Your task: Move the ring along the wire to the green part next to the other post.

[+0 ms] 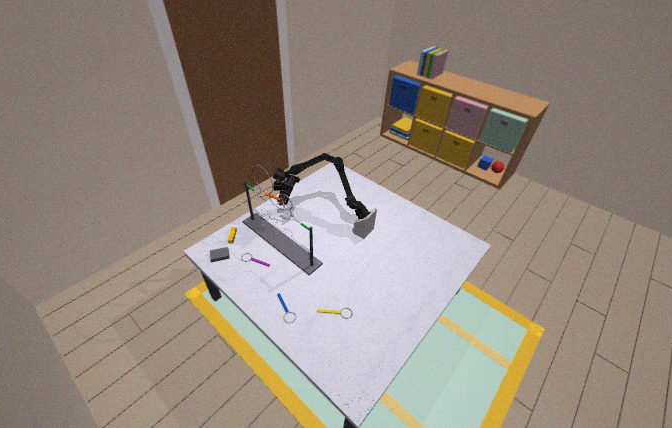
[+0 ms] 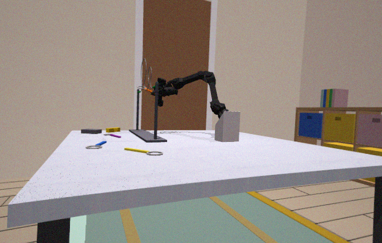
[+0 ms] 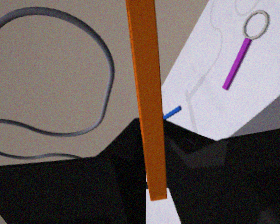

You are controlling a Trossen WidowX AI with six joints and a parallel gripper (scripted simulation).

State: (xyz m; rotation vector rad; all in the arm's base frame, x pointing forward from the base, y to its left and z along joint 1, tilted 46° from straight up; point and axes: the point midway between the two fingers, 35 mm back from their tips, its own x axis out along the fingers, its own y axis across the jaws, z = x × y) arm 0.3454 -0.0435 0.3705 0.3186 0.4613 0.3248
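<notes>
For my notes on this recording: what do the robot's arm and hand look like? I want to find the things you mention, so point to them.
The arm [image 1: 339, 169] [image 2: 209, 77] is matte black all over, with slim links and chunkier joints. The hand [image 1: 282, 202] [image 2: 152, 92] [image 3: 145, 124] is black too; up close its fingers look broad and angular. I can't make out any markings or loose cables.

- The ring [image 1: 259, 194] [image 2: 138, 87], thin and grey, is near the far post's green wire end, apparently around the wire.
- Its orange handle [image 1: 272, 196] [image 2: 148, 89] [image 3: 150, 95], straight and slim, is clamped in the hand [image 1: 283, 202] [image 2: 153, 92], above the desk [image 1: 381, 297] [image 2: 204, 163] [image 3: 191, 65].
</notes>
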